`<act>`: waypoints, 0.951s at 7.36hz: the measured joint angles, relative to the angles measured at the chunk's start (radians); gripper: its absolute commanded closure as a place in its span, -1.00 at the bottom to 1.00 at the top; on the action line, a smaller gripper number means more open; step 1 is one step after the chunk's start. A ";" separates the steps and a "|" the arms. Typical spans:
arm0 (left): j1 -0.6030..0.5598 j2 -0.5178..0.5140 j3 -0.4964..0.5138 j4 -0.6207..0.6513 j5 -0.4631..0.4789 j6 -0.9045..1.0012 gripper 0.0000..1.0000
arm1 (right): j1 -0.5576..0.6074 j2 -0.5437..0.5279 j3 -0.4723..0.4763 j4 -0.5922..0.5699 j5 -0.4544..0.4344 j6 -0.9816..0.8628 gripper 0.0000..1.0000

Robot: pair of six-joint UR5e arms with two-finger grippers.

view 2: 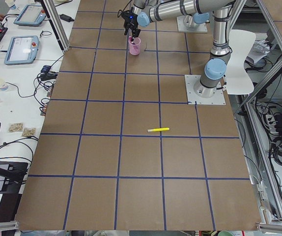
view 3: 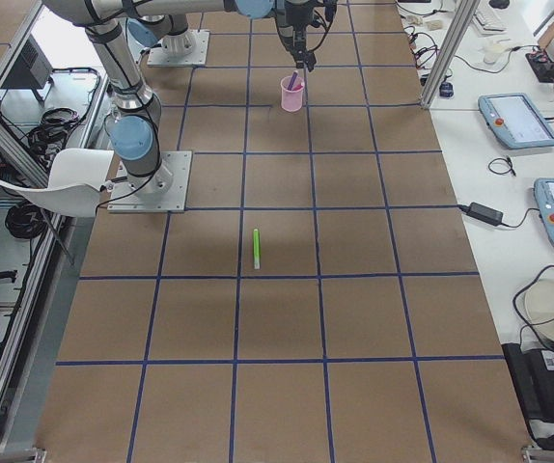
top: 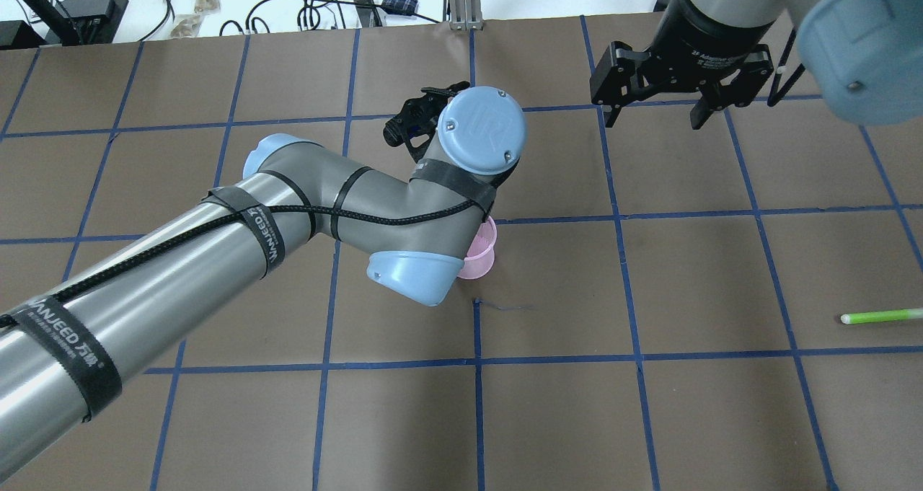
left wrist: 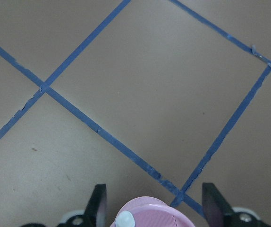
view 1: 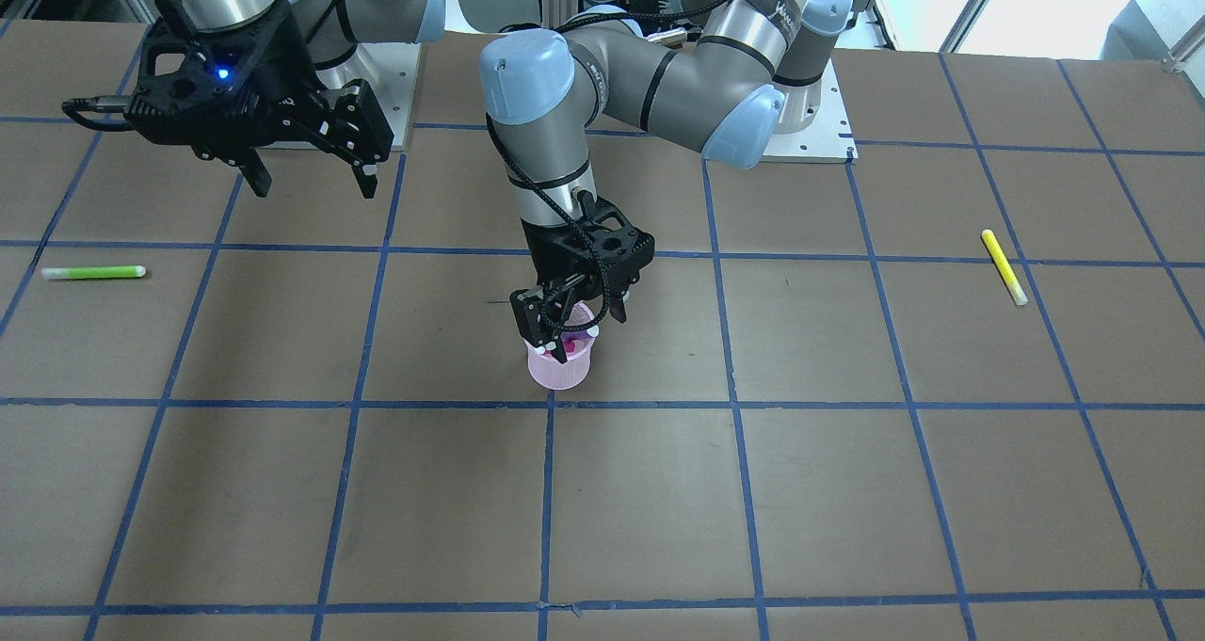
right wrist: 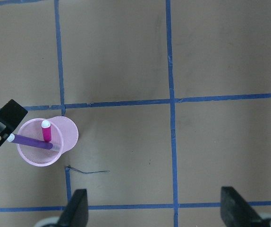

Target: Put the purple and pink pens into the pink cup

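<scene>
The pink cup (view 1: 560, 370) stands upright mid-table. In the right wrist view the cup (right wrist: 62, 135) holds a purple pen (right wrist: 31, 142) lying tilted across it and a pink pen (right wrist: 46, 131) standing nearly upright. My left gripper (view 1: 570, 326) hovers right over the cup's mouth. The left wrist view shows its fingers (left wrist: 99, 205) spread open, with the cup's rim (left wrist: 149, 212) and a white pen tip between them. My right gripper (view 1: 311, 184) is open and empty, held high near its base, away from the cup.
A green pen (view 1: 94, 272) lies on the table on my right side. A yellow pen (view 1: 1004, 266) lies on my left side. The brown table carries a blue tape grid. The left arm's elbow hides most of the cup in the overhead view (top: 482, 249).
</scene>
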State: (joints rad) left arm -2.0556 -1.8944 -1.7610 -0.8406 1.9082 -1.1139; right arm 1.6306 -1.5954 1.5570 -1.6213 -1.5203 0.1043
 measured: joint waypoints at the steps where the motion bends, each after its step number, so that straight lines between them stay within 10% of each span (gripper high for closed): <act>1: 0.020 0.015 0.010 -0.004 -0.018 0.066 -1.00 | 0.000 0.000 0.000 0.000 0.000 0.000 -1.00; 7: 0.396 0.162 0.182 -0.475 -0.380 0.857 -1.00 | 0.000 -0.001 0.000 0.000 -0.003 0.000 -1.00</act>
State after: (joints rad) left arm -1.6596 -1.7325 -1.5794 -1.3159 1.5277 -0.2566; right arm 1.6302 -1.5967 1.5565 -1.6214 -1.5235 0.1043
